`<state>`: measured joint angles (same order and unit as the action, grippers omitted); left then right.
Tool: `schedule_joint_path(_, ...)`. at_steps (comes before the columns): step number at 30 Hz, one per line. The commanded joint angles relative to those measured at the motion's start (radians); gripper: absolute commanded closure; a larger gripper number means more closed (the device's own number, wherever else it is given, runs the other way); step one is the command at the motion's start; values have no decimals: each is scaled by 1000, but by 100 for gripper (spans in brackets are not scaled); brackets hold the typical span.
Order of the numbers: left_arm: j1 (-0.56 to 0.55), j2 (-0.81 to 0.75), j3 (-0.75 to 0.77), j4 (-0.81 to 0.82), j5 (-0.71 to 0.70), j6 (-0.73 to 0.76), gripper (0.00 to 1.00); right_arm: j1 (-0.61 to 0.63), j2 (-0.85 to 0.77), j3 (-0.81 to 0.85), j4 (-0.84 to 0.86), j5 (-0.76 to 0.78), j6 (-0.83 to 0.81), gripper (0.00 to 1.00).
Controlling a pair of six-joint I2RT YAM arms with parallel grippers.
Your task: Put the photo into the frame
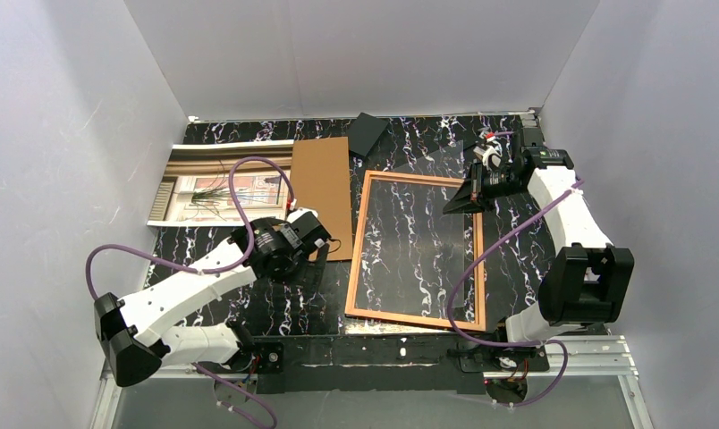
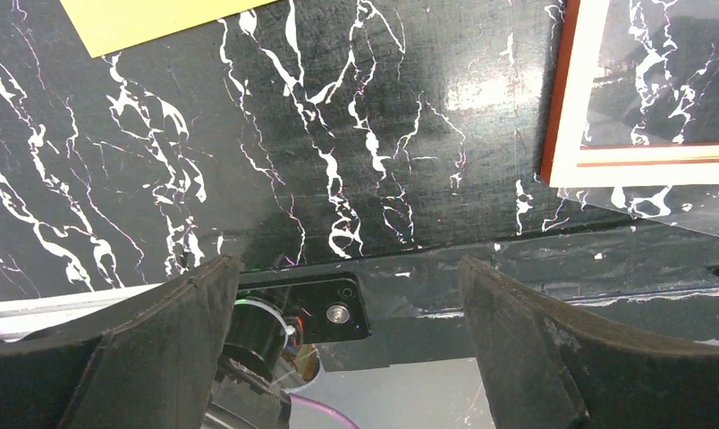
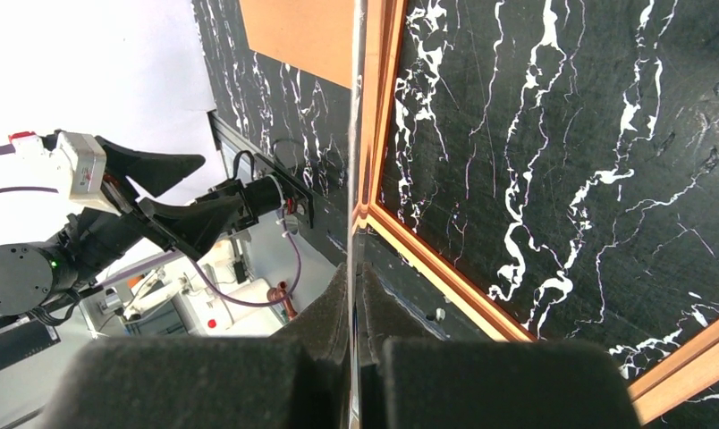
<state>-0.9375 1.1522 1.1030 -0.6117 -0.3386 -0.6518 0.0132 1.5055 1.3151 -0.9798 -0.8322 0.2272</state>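
At the far left of the black marble-patterned table [image 1: 401,134], the photo [image 1: 190,192] is lying flat and picture side up against the back left part of the surface, with a purple cable looping across it in the overhead view. It is sitting well apart from the frame, with the cardboard between the two.

Just in front of the photo, the left gripper [image 1: 320,237] [image 2: 347,349] is hanging over bare table with its fingers [image 2: 159,349] spread wide. Nothing is lying between them, and they are touching nothing.

Next to the right, the brown cardboard board [image 1: 322,179] [image 2: 150,18] is lying flat, its left edge overlapping the photo's right end and its right edge running just beside the frame. Behind it, a small black flat piece [image 1: 369,132] is resting near the back wall.

The frame [image 1: 416,320] [image 2: 575,107] [image 3: 445,277] is lying flat at the middle of the table, the marble pattern showing through its opening.

At the frame's back right corner, the right gripper [image 1: 463,201] [image 3: 354,286] is pinching its pads fully together on the clear sheet [image 3: 352,179], which the wrist camera is seeing edge-on as a thin bright line. The sheet is running out from the pads along the frame's rail. Whether it is touching the frame cannot be told from these views.
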Motion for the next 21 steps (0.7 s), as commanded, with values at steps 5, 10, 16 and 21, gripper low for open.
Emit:
schedule_joint_path(5,3,20,-36,-79,11,-14,8,-2,28,84,0,19,-7,99)
schedule_joint_path(10,3,25,-44,-72,23,-19,9,-31,51,123,-8,79,-8,99)
schedule_joint_path(16,3,31,-51,-65,33,-21,10,-32,80,139,-21,77,-21,99)
schedule_joint_path(21,3,36,-54,-62,43,-22,11,-32,86,155,-30,51,-41,99)
